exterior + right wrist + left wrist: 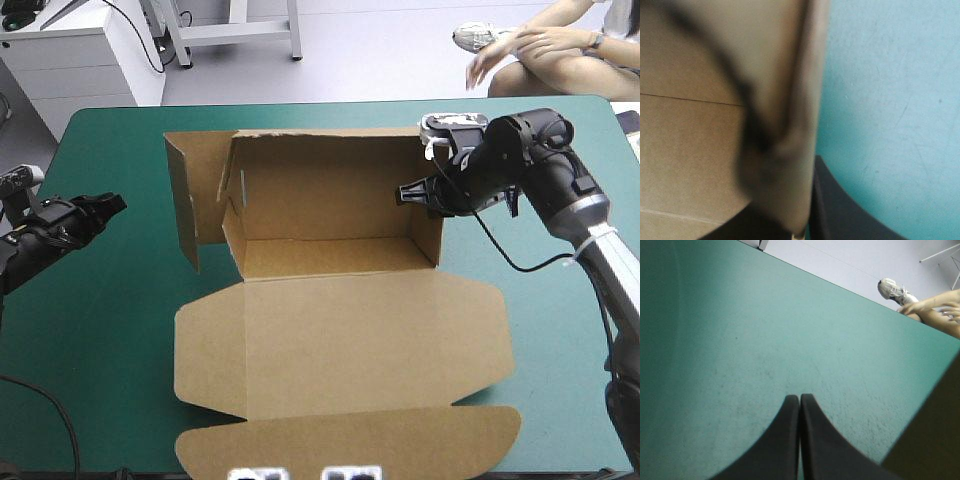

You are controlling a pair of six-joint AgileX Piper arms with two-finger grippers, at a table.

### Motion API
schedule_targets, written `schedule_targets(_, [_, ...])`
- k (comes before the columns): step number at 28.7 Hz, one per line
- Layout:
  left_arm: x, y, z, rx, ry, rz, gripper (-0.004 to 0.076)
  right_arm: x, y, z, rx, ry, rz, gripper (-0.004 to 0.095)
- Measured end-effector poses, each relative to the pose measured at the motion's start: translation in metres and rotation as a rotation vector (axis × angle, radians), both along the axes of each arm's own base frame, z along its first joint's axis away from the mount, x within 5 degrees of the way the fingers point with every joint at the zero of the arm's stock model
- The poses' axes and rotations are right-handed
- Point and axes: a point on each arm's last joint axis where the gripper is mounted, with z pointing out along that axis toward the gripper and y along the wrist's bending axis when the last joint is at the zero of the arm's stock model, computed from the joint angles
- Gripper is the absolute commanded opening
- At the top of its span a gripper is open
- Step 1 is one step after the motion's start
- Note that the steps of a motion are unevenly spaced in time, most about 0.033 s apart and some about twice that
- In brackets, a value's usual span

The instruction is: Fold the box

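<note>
Nearest lay the lid of the box [340, 340], flat on the teal-green worktop [100, 330]. It was a single box, and its long axis ran across from left to right. Behind the lid the tray stood with walls raised, but one left flap [182, 200] hung swung outward, not tucked. The left hand [105, 207] was clenched and empty, high over bare cover. That flap lay to its right and apart from it, and of the two hands it was the nearer to it. Farther back, the right hand [405, 193] pinched the tray's right wall, with the board between its fingers.
</note>
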Motion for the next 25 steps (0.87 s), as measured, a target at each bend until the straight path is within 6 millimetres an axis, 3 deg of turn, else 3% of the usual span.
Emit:
schedule_targets(5, [0.001, 0.002, 0.001, 0.007, -0.008, 0.019, -0.0008, -0.014, -0.005, -0.021, -0.022, 0.075, -0.005, 0.0003])
schedule_targets(13, [0.001, 0.0, 0.001, -0.032, -0.009, 0.013, -0.0008, -0.013, -0.006, -0.043, -0.071, 0.141, 0.002, 0.0003])
schedule_targets(19, [0.001, -0.002, 0.002, -0.061, -0.015, 0.01, -0.0008, 0.006, -0.001, -0.07, -0.115, 0.206, 0.023, 0.0002])
schedule_targets(24, [0.001, -0.002, 0.002, -0.062, -0.015, 0.008, -0.0008, 0.028, 0.005, -0.071, -0.124, 0.186, 0.031, 0.0])
schedule_targets(25, [0.001, -0.002, 0.002, -0.062, -0.015, 0.008, -0.0008, 0.04, 0.008, -0.074, -0.13, 0.174, 0.029, 0.0])
